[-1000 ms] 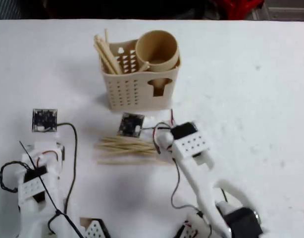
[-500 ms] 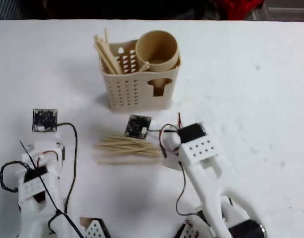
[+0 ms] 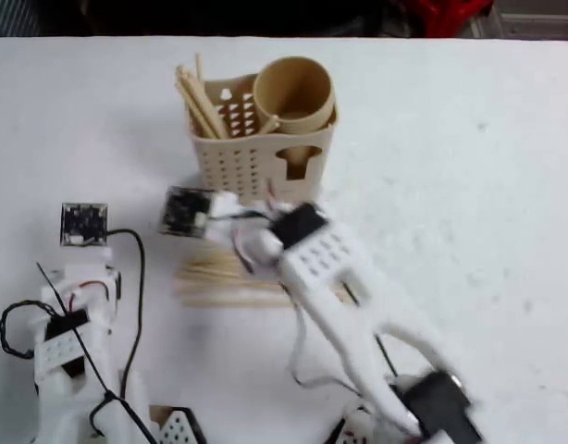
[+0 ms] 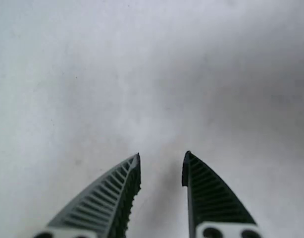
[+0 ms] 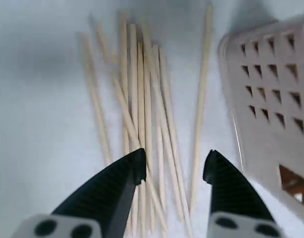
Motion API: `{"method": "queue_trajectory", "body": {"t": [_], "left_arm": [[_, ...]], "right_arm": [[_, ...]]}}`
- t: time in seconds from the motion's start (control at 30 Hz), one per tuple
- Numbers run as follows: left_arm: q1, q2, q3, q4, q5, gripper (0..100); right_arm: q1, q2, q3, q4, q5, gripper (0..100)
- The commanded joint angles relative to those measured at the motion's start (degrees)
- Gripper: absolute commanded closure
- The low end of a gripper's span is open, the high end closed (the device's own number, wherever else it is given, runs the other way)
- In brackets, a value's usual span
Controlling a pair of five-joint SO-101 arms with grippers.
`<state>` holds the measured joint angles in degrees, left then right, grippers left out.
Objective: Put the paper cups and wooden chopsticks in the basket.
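The right tool (image 5: 176, 159) is hanging with jaws parted, gripping nothing, just above the loose wooden chopsticks (image 5: 142, 114), which are lying bundled on the desk (image 3: 469, 185) just beside the basket (image 3: 256, 166). One paper cup (image 3: 293, 91) is sitting inside the basket, with further chopsticks (image 3: 196, 97) leaning at its opposite end. The left tool (image 4: 162, 154) is hovering with jaws parted over the desk, holding nothing, well apart from the basket.

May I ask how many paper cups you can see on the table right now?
1: the paper cup sits in the basket, beside the chopsticks leaning there. Another may be nested under it or hidden inside.
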<state>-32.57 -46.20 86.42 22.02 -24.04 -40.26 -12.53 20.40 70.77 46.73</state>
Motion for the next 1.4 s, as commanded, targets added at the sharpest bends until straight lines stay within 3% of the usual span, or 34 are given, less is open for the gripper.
{"method": "queue_trajectory", "body": {"t": [0.0,0.4,0.83,1.03,1.37], "left_arm": [[0.0,-1.4,-0.4,-0.6,-0.1,85],[-0.1,-1.4,-0.4,-0.6,-0.1,85],[-0.1,-1.4,-0.4,-0.6,-0.1,85],[-0.1,-1.4,-0.4,-0.6,-0.1,85],[-0.1,-1.4,-0.4,-0.6,-0.1,85]], "right_arm": [[-1.0,14.5,-9.6,-5.7,-0.5,79.7],[1.1,29.3,-11.3,-17.6,2.5,79.7],[6.0,35.0,-11.3,-20.7,2.5,80.1],[5.6,35.6,-11.2,-19.5,2.5,98.2],[5.5,31.2,-11.3,-15.1,-3.3,98.1]]}}
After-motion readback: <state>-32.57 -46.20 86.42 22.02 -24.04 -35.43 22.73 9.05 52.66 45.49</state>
